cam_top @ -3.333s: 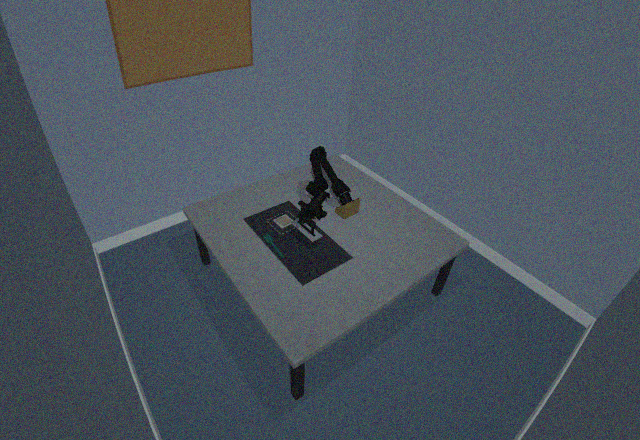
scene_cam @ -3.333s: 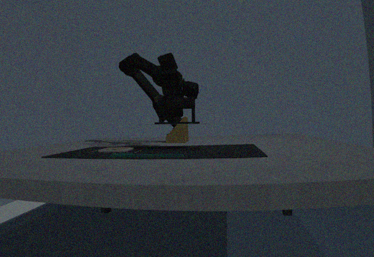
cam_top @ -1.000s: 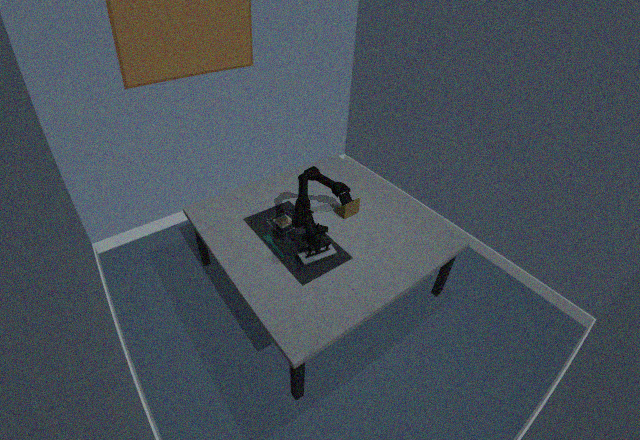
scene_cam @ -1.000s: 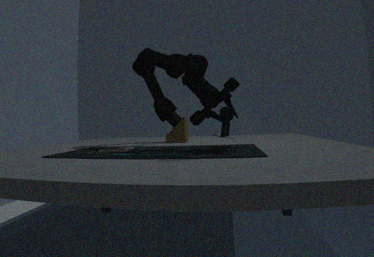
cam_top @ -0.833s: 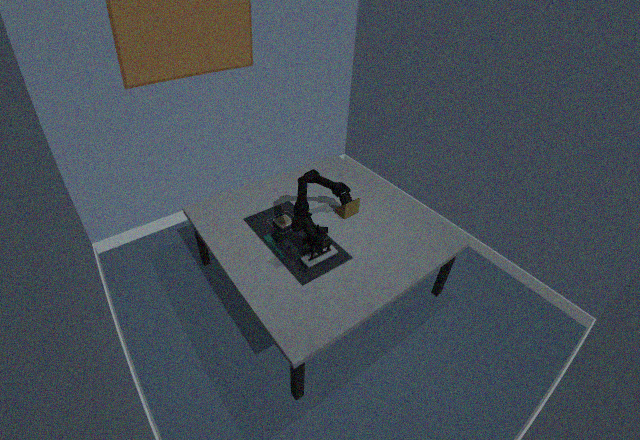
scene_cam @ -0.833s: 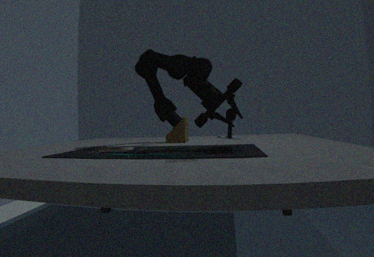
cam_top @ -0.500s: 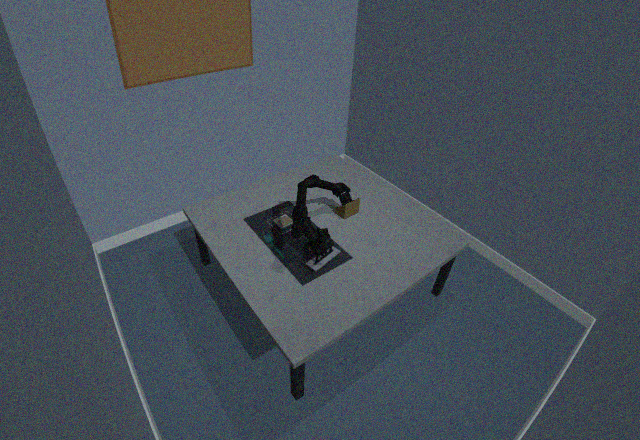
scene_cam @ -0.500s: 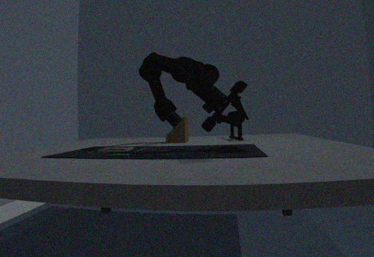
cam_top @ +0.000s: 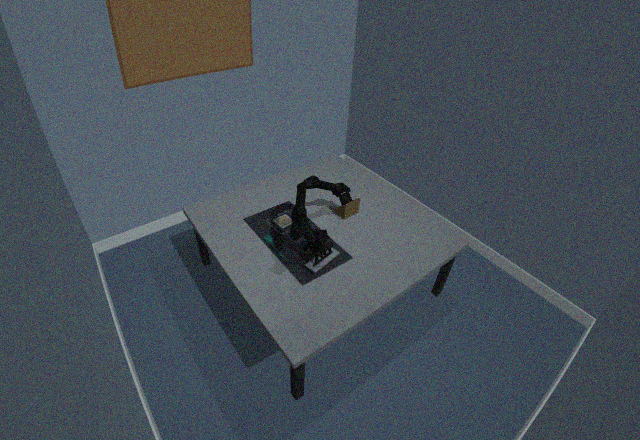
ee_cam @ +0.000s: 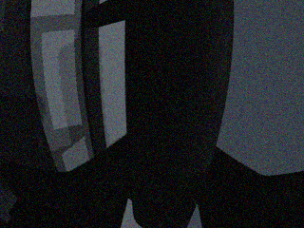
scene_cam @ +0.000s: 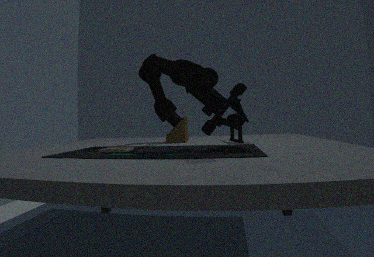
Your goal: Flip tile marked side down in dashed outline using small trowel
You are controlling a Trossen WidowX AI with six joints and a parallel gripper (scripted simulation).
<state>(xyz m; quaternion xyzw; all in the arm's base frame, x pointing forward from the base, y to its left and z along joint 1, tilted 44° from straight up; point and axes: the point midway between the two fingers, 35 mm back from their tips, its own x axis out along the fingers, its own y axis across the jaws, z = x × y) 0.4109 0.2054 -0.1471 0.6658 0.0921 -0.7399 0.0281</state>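
Showing a dim room with a pale grey square table and a dark rectangular mat lying flat on it. Rising from beside a tan wooden block on the table top, a black six-joint arm, arching up and folding back down over the mat. Hanging at the arm's end, pointing steeply downward above the near end of the mat, the black parallel-jaw gripper, clamped on the small trowel (its handle a black oblong silhouette filling the middle of the wrist view, with the pale flat blade showing on either side). Directly beneath the gripper in the top view, the pale rectangular blade of the held trowel. Lying flat on the mat's far end, well apart from the gripper, the small pale square tile; impossible to tell which face is up, or whether a dashed outline surrounds it. Seen from the low side view, only the black outline of the arm, with the gripper reaching down close to the mat's right-hand end. Mounted on the back wall, a large orange rectangular board.
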